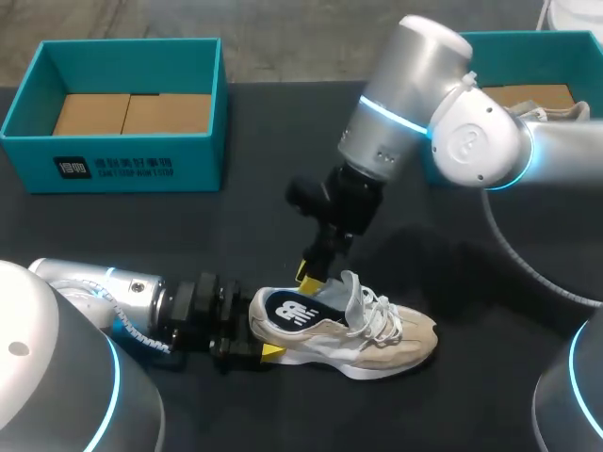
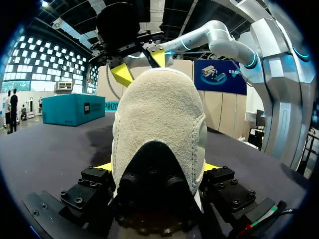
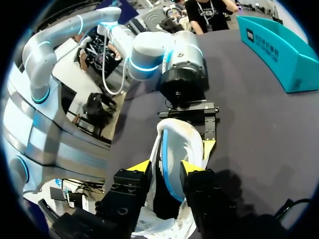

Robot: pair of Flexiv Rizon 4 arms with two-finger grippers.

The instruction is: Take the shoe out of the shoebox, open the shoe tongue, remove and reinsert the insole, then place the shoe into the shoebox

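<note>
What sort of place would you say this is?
Probably a robotics lab workcell: the left gripper holds a sneaker on a dark table, the right gripper at its collar, a teal shoebox and a second shoebox behind.

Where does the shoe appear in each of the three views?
Head view: the shoe lies lower middle, heel in the left claw.
Left wrist view: the shoe sits heel-first in the left claw.
Right wrist view: the shoe lies under the right claw.
Shared landmark: the right claw at the shoe's opening.
</note>
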